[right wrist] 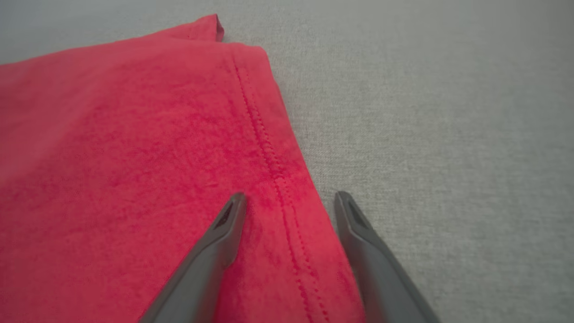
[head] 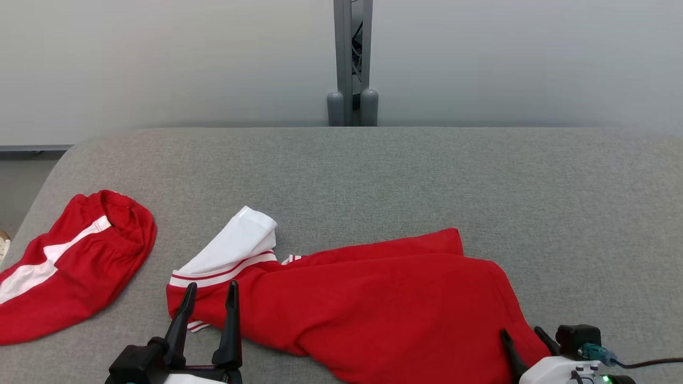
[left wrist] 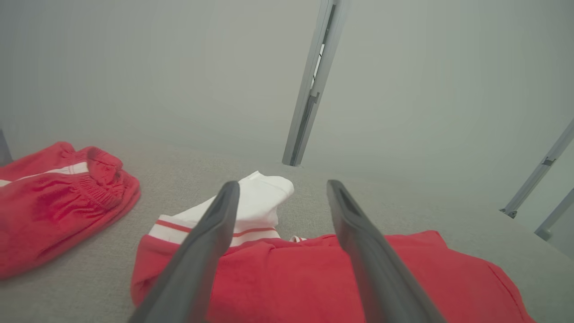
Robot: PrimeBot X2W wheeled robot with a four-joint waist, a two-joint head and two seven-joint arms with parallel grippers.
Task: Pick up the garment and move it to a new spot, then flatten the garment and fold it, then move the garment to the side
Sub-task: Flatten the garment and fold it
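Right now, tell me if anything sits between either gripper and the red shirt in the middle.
Nothing visible does. The left gripper hangs open over the white-sleeve end of the red shirt, and the right gripper stands open across its hemmed edge. The other red garment lies apart at the left, clear of both.

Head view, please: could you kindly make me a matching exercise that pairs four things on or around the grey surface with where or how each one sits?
Things:
1. red shirt
2. red shorts
3. metal post
4. left gripper

Descriptions:
A. upright, beyond the far edge of the grey surface
B. open, fingertips over the shirt's left end
C. crumpled at the far left, with a white stripe
D. lying in the middle, with a white sleeve at its left end

Pairs: 1-D, 2-C, 3-A, 4-B.
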